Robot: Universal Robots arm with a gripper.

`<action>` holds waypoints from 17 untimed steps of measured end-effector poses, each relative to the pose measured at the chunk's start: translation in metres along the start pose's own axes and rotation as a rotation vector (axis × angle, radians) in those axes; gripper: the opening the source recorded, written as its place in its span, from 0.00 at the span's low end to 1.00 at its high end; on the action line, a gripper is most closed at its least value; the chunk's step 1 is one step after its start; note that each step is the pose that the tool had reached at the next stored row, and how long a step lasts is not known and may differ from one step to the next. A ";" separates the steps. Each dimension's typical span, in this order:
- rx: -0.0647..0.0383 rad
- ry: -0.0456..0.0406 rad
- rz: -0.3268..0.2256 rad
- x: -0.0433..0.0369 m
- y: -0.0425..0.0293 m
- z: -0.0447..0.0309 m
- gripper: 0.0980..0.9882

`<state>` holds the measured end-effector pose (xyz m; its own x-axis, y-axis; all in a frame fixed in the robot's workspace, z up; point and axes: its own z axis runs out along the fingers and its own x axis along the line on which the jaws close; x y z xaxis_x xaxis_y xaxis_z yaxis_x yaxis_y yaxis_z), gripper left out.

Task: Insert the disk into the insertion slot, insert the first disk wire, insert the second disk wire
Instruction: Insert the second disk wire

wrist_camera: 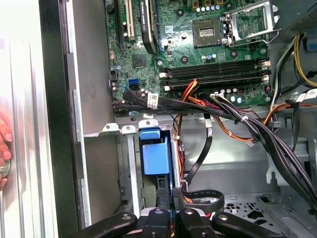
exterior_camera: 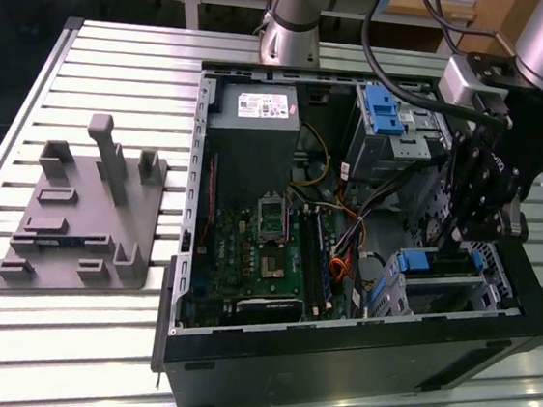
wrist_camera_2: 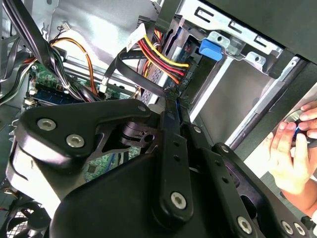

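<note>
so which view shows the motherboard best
The first wrist view: the motherboard lies nearly flat-on, its socket, memory slots and expansion slots visible. The exterior view shows the board whole but at a slant inside the case. The second wrist view catches a green strip behind cables.

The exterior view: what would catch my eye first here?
An open computer case lies on a slatted metal table, its green motherboard bared. The robot's black gripper reaches down into the case at the exterior view's right, by a bright blue drive carrier. A grey plastic fixture sits at the left.
</note>
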<state>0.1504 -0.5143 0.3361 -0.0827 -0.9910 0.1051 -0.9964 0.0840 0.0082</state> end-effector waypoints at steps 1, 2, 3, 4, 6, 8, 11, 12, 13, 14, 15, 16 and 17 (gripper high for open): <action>0.000 0.0000 0.000 0.0000 0.0000 0.0003 0.05; 0.000 -0.0001 0.000 -0.0001 0.0000 0.0007 0.05; 0.000 0.0000 0.000 -0.0001 0.0000 0.0010 0.05; 0.000 0.0001 0.000 -0.0001 0.0000 0.0011 0.05; 0.000 0.0003 0.000 -0.0001 0.0000 0.0011 0.05; -0.001 0.0007 0.000 -0.0001 0.0000 0.0012 0.05; -0.002 0.0013 -0.002 -0.0001 0.0000 0.0012 0.05; -0.002 0.0013 -0.003 -0.0001 0.0000 0.0012 0.05; -0.002 0.0013 -0.003 -0.0001 -0.0001 0.0012 0.05; -0.002 0.0011 -0.003 -0.0002 -0.0002 0.0013 0.05; -0.002 0.0012 -0.003 -0.0002 -0.0003 0.0013 0.05; -0.002 0.0012 -0.003 -0.0001 -0.0003 0.0013 0.05; -0.002 0.0012 -0.003 -0.0001 -0.0005 0.0012 0.05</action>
<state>0.1509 -0.5144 0.3349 -0.0796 -0.9911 0.1063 -0.9966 0.0813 0.0109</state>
